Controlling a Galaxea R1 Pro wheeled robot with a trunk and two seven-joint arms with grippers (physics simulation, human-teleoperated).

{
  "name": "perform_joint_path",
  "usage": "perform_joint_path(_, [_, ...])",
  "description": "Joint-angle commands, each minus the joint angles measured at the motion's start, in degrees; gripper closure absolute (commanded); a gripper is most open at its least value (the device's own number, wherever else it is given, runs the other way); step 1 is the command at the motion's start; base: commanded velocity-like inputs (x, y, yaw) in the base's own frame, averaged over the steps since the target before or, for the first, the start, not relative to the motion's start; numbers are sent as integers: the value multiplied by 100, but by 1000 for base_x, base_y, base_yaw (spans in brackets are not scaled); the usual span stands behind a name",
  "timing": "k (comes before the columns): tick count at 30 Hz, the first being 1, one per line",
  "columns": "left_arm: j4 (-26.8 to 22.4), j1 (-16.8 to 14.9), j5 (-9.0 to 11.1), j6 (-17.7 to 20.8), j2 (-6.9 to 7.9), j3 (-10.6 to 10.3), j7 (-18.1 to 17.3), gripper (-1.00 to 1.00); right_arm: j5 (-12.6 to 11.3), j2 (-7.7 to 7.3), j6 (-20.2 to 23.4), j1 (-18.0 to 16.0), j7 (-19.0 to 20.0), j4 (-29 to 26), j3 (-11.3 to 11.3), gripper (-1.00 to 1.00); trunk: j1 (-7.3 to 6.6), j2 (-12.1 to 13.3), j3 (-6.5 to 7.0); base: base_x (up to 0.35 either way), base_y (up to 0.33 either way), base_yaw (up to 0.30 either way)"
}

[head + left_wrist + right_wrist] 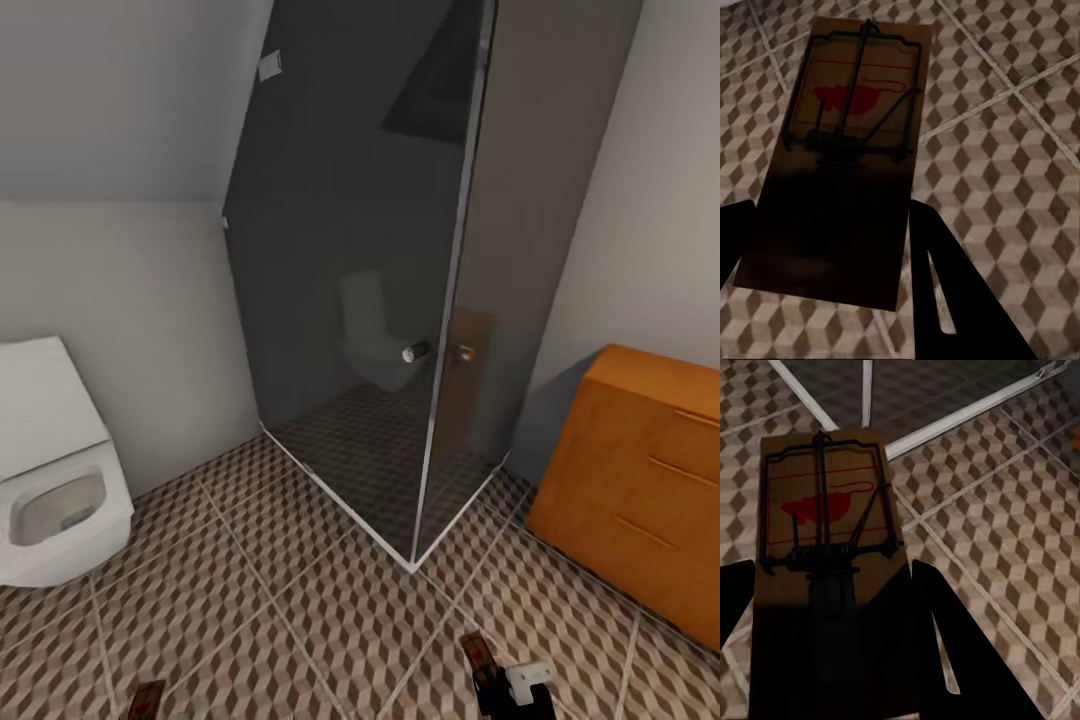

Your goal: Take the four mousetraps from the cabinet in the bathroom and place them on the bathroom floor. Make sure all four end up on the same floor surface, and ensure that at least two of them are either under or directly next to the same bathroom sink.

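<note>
Mousetraps ride in both our grippers above the bathroom floor [300, 600]: left jaws clamp one mousetrap [844, 150], right jaws clamp the other [825, 555]. We judge each board light, stiff and thin, best pinched by its bare long edges, clear of the sprung wire.

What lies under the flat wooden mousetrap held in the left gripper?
Under the flat wooden mousetrap held between the left gripper fingers lies cube-patterned brown-and-beige tile floor with pale grout lines. The tiles directly beneath the board are covered, so anything there cannot be seen.
</note>
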Motion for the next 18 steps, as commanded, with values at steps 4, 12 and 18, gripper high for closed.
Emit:
perform_joint_path(4, [19, -8, -3, -19, -3, -50, 32, 100, -49, -1, -16, -2, -8, 2, 50, 100, -2, -3, -17, -194, 218, 249])
perform_joint_path(12, [20, -9, -3, -13, -4, -50, 32, 100, -49, -1, -16, -2, -7, 2, 50, 100, -2, -3, -41, -197, 221, 249])
perform_joint_path(18, [19, -8, -3, -16, -2, -50, 32, 100, -49, -1, -16, -2, -7, 2, 50, 100, -2, -3, -61, -198, 221, 249])
